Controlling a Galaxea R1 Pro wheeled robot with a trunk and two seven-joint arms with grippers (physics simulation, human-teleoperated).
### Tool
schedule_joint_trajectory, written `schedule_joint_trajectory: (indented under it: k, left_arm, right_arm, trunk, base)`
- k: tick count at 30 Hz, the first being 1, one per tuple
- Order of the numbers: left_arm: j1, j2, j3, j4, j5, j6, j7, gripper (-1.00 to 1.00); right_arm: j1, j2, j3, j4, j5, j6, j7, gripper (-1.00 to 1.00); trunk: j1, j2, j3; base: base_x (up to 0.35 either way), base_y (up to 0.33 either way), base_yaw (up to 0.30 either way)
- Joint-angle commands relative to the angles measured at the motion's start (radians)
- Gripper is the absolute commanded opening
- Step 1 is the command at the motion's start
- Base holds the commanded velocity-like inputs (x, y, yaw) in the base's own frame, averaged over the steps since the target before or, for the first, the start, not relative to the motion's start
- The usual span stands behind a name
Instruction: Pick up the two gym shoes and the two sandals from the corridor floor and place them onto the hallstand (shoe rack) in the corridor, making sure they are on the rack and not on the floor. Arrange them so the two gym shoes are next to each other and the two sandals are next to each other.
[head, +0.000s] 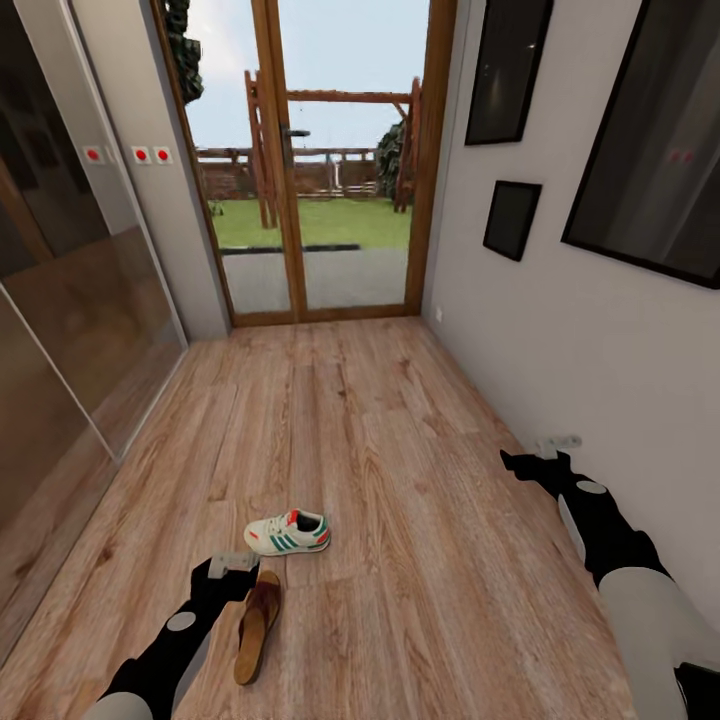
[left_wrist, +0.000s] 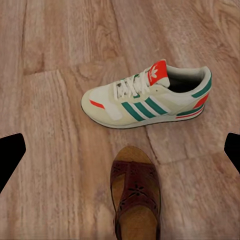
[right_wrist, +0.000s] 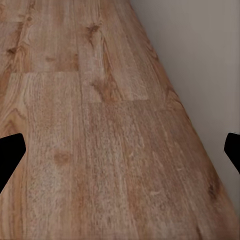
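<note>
Sandal beneath wide, empty left claw

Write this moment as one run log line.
left gripper: open, over sandal | gym shoe: on floor | right gripper: open, empty

Wood-plank floor runs to a glazed wooden door; pale wall with dark frames, glossy wardrobe panels opposite.
</note>
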Motion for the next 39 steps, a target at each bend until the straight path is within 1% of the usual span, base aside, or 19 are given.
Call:
schedule_joint_trajectory:
  k: [1, 29, 39]
  left_arm:
    - [-0.001, -0.001, 0.008, 0.001, -0.010, -0.004, -0.005, 1.00]
    - [-0.001, -0.002, 0.007, 0.002, -0.012, -0.006, -0.004, 1.00]
    - [0.000, 0.000, 0.008, 0.002, -0.014, -0.006, -0.003, 1.00]
  right_arm:
    - [-0.001, 0.001, -0.005, -0.002, 0.010, 0.004, 0.008, 1.00]
    - [-0.001, -0.004, -0.010, -0.005, 0.010, 0.004, 0.008, 1.00]
    - [-0.001, -0.004, -0.009, -0.005, 0.010, 0.004, 0.008, 1.00]
  trunk:
    - [0.004, -0.008, -0.006]
    - [0.111, -0.204, -0.138]
    - [0.116, -0.206, -0.193]
  base:
    - [0.000, 0.000, 0.000]
    - [0.000, 0.000, 0.000]
    - [0.000, 0.000, 0.000]
